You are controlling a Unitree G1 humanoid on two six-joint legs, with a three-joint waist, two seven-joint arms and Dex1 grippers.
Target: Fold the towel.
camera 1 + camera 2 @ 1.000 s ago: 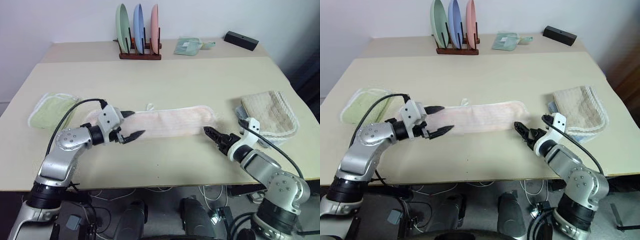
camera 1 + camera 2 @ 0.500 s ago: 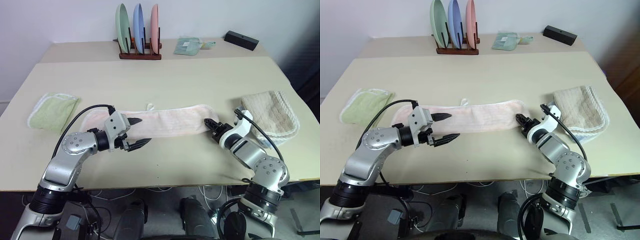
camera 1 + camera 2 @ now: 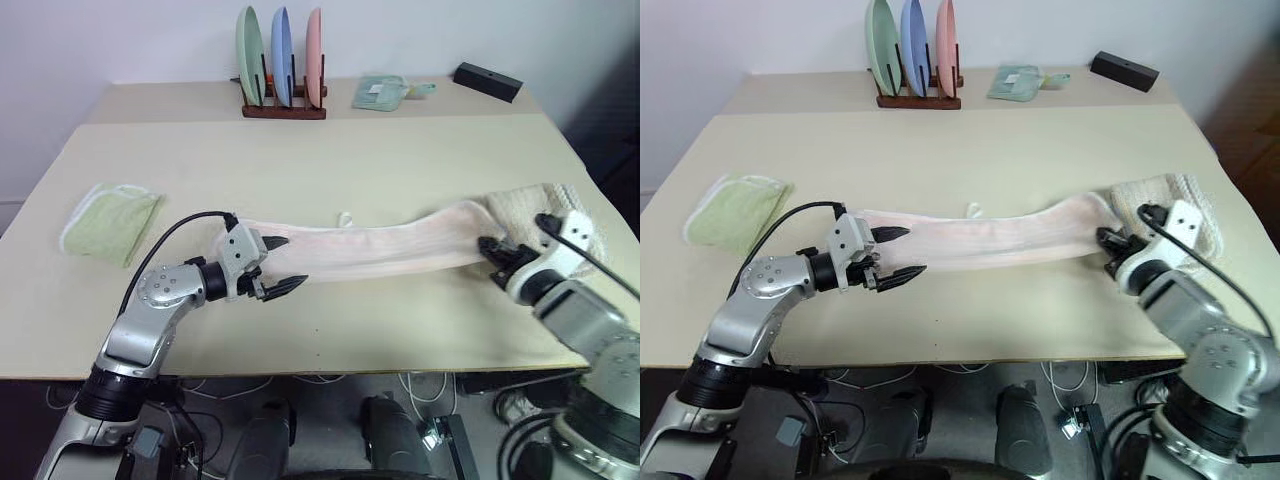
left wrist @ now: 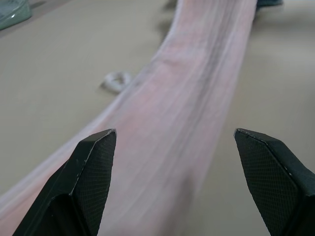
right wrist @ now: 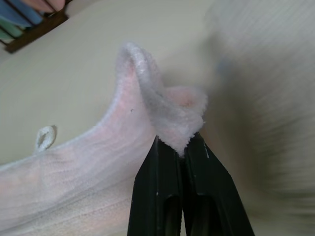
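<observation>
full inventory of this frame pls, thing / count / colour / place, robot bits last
towel: 1, pale pink, stretched across the table's front middle, right end lifted.
loop: 1, white, on the towel's far edge.
cloth: 1, light green with white edge, folded, table's left.
ribbed towel: 1, beige, table's right edge.
plates: 3, green, blue, pink, upright in the rack.
rack: 1, dark wood, back table.
small dustpan: 1, pale green, right of the rack.
box: 1, black, back right.
table: 1, beige.
left pincer: 1, black fingers, open, straddling the towel's left end.
right pincer: 1, black, shut on the towel's right end.
</observation>
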